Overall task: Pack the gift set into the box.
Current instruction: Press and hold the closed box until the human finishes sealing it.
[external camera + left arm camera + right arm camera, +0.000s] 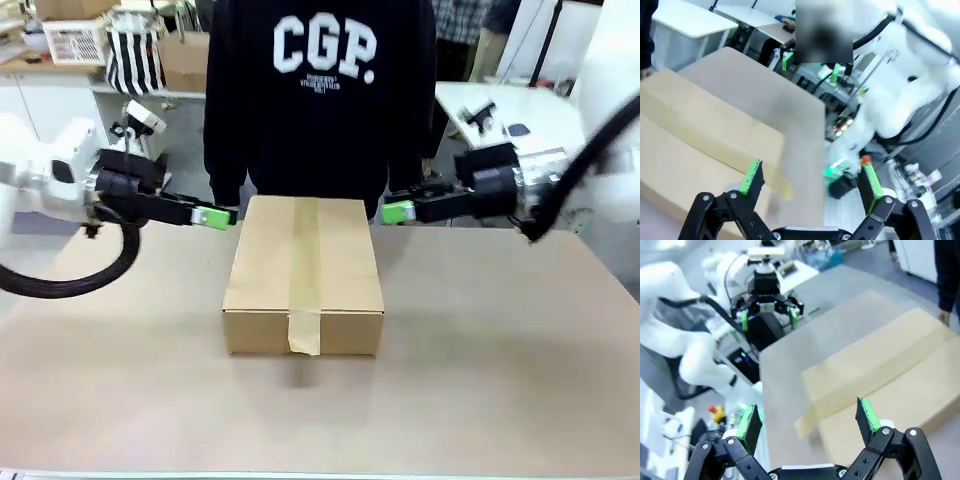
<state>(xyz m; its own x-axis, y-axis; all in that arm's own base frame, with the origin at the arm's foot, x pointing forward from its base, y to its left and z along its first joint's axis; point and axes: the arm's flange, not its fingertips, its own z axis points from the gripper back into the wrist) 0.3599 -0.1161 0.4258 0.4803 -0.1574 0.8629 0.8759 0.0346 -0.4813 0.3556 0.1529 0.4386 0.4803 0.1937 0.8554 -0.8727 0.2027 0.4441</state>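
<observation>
While the box (304, 275) sits taped, both spread fingers (212, 216) (397, 211) flank its far end.

One box (303, 275) on the table (500, 380), brown cardboard, closed. One strip of tape (304, 290) along its top, going down the near side. Four top flaps not possible to count, because closed.

Two robot arms: one left arm (45, 175), one right arm (560, 175). Two grippers: one left gripper (222, 217), one right gripper (392, 211). Two fingers on each, with one green pad each, so four green pads counted in the wrist views.

One person (320, 95) behind the box, in a dark sweatshirt with white letters.

One table under all of this. One striped bag (134, 58) far behind. One smaller cardboard box (184, 58) beside it.
</observation>
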